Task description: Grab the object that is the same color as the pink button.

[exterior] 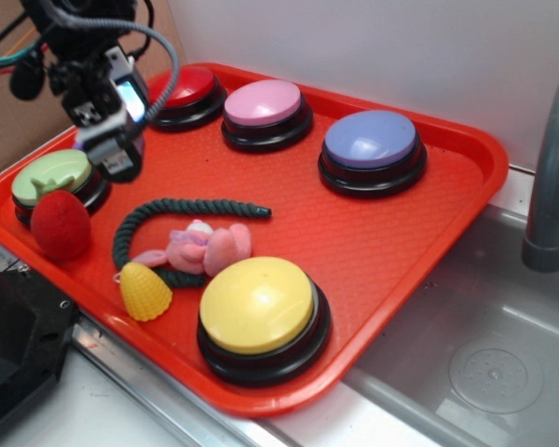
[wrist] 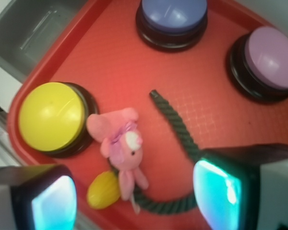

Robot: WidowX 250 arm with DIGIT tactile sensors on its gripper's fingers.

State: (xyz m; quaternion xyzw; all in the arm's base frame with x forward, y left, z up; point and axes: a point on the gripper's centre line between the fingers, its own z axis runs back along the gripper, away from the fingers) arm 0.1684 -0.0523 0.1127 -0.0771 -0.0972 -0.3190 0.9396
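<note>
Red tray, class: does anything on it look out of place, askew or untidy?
Nothing is spilled or broken. The only untidy spot: the small pink plush toy lies sprawled across the curled dark green rope, beside the yellow dome button. The open hand hangs above them.

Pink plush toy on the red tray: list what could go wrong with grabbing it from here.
1. The small pink plush toy lies across the dark green twisted rope; closing fingers may pinch the rope too.
2. The yellow ridged cone-shaped toy touches the plush's lower end and could be caught or knocked.
3. The open gripper hangs well above the tray, so the yellow dome button beside the plush may block a finger on descent.
</note>
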